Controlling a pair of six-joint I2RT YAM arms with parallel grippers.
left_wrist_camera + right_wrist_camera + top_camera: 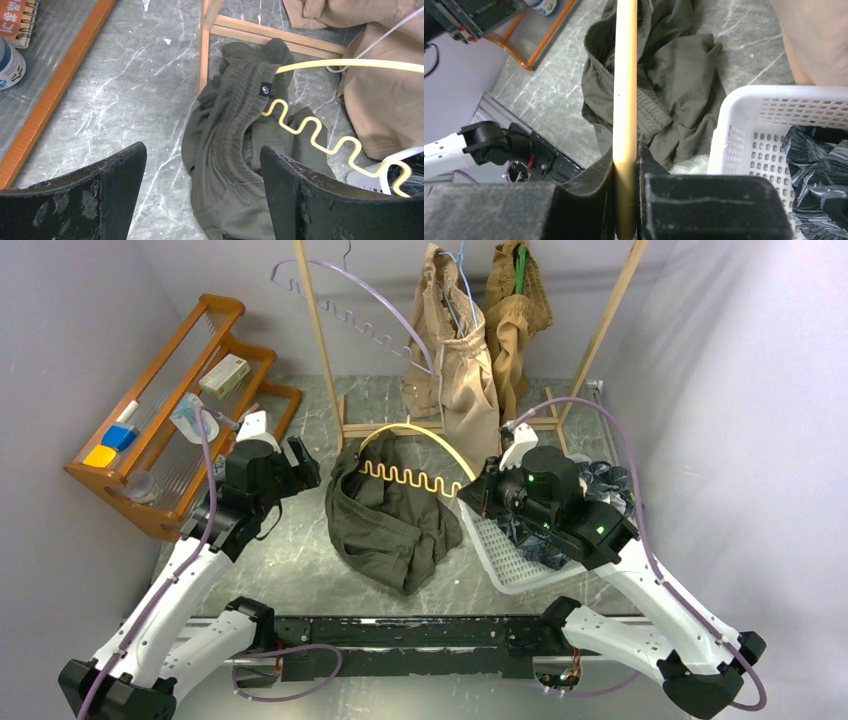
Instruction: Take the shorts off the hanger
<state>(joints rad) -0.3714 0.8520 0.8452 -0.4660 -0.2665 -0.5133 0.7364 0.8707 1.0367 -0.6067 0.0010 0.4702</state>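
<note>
All the shorts you see are soft, matt cloth. The olive shorts (385, 525) have a ribbed, gathered waistband, the navy shorts (819, 165) carry a pale leaf print, and the beige shorts (470, 380) and brown shorts (515, 300) look plainly woven. The yellow hanger (625, 75) is smooth plastic, and the basket (749, 140) is white perforated plastic. The table (125, 90) is smooth grey marbling with white scuffs. The rack (316, 330) is bare pale wood; the shelf (215, 308) is orange varnished wood. Your left gripper (202, 147) has matt black, scratched fingers (100, 195).
</note>
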